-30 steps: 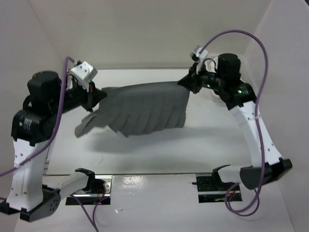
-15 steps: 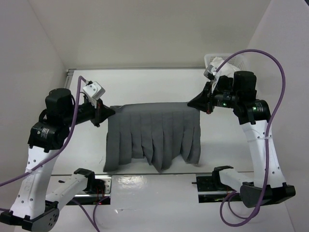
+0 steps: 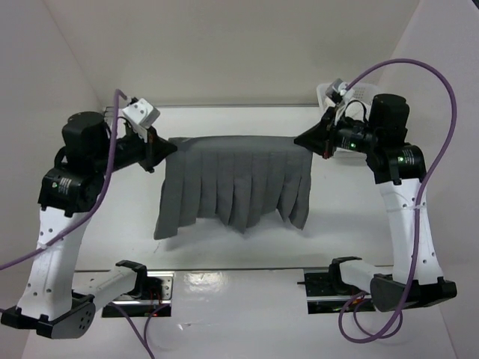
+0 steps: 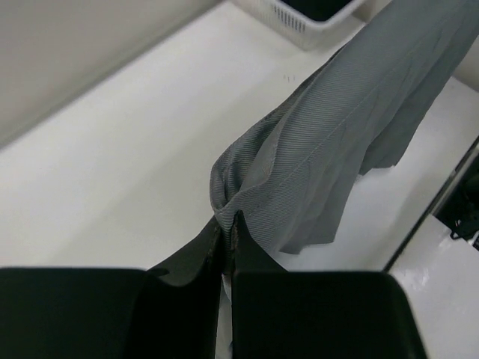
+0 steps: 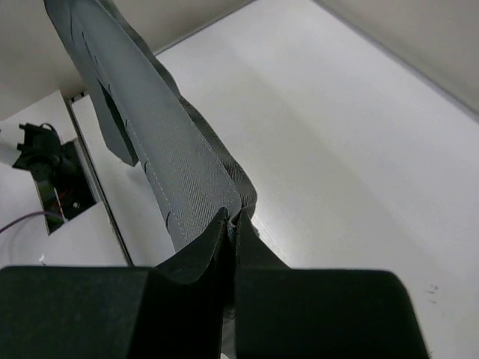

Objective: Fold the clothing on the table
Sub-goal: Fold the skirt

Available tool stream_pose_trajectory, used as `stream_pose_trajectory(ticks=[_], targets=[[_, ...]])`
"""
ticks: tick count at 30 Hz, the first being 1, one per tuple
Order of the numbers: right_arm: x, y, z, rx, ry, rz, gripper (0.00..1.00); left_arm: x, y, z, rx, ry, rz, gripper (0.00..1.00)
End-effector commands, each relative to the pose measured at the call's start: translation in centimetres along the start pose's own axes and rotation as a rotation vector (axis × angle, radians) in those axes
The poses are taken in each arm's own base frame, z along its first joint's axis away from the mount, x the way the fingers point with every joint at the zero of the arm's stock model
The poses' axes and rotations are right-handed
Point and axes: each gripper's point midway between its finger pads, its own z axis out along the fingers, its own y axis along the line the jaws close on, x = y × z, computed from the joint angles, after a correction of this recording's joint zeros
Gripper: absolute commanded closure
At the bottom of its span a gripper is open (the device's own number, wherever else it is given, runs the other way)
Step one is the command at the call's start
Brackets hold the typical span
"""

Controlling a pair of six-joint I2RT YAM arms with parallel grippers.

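Observation:
The clothing, a grey pleated skirt [image 3: 236, 179], hangs stretched in the air between both grippers, above the white table [image 3: 337, 239]. Its top edge runs straight from side to side and its pleats dangle toward the near edge. My left gripper [image 3: 166, 148] is shut on the skirt's left top corner [image 4: 224, 202]. My right gripper [image 3: 301, 140] is shut on the right top corner [image 5: 236, 206]. In the left wrist view the fabric [image 4: 359, 112] sweeps away to the upper right from the gripper [image 4: 228, 223]. In the right wrist view the fabric [image 5: 142, 105] rises to the upper left from the gripper [image 5: 233, 217].
A white plastic basket [image 3: 352, 93] sits at the far right behind the right arm; it also shows in the left wrist view as a basket [image 4: 299, 19] holding something dark. A metal rail [image 3: 239, 278] and both arm bases line the near edge.
Both grippers have carried the skirt from the far side toward the near side, then back and up a little. It went from a slanted spread to hanging flat with its pleats down.

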Motion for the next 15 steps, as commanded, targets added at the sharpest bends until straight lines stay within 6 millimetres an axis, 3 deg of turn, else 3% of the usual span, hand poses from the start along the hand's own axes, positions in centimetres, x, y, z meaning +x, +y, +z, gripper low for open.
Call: stream_pose_trajectory(ticks=[1, 2, 5, 10, 12, 15], targets=[[-5.8, -4.6, -3.7, 0.322, -0.113, -0.146, 1.0, -3.1, 5.7, -6.1, -0.415, -0.052, 0.107, 0.99], [-6.3, -3.9, -3.7, 0.294, -0.126, -0.159, 1.0, -4.3, 5.0, -7.1, -0.408, -0.089, 0.123, 0.99], [-7.0, -1.5, -4.9, 0.236, -0.154, -0.184, 1.0, -5.3, 2.8, -9.8, -0.378, -0.152, 0.174, 0.99], [-7.2, 2.8, -7.2, 0.167, -0.187, -0.266, 1.0, -4.4, -1.4, -12.6, -0.295, -0.206, 0.238, 0.99], [-6.9, 4.7, -7.8, 0.126, -0.197, -0.3, 1.0, -3.6, -2.0, -13.0, -0.285, -0.203, 0.25, 0.99], [-6.1, 5.8, -8.1, 0.098, -0.193, -0.314, 1.0, -2.5, -3.0, -13.7, -0.275, -0.206, 0.252, 0.99]])
